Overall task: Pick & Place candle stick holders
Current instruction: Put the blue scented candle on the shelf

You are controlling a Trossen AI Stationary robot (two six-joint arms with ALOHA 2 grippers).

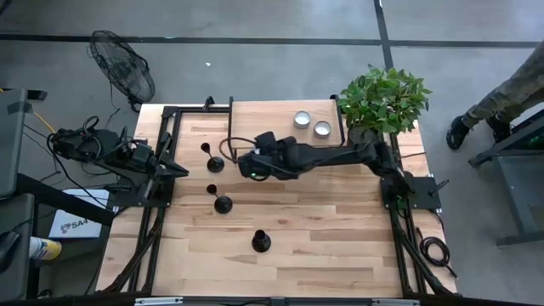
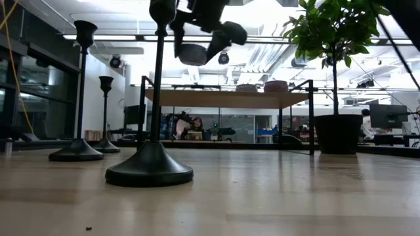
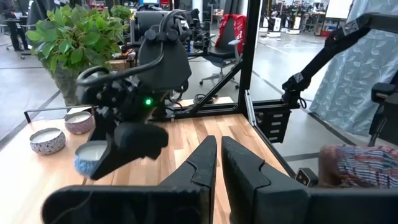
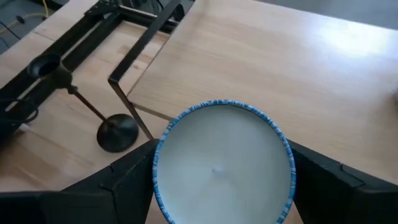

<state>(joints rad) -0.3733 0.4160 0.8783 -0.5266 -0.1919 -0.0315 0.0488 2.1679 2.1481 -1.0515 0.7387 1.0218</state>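
The left pincer (image 1: 180,170) waits at the left edge of the worktop (image 1: 340,238), clenched with its fingers (image 3: 202,165) nearly touching and nothing between them. Just right of it stand the three black candle stick holders, upright on the wood and well apart from each other: one (image 1: 215,161) toward the back, one (image 1: 222,202) in the middle, and one (image 1: 261,241) nearer the front. In the low view the nearest holder (image 2: 151,164) rises on its domed base with the other two behind it to the left.

Further right, the right pincer (image 1: 246,163) reaches across the middle of the worktop, just beside the rear holder. Its fingers (image 4: 124,180) stand wide, grasping a round blue-rimmed candle tin (image 4: 222,165) with white wax, held clear above the wood. Two more tins (image 1: 312,124) sit at the back, beside a potted plant (image 1: 384,100).
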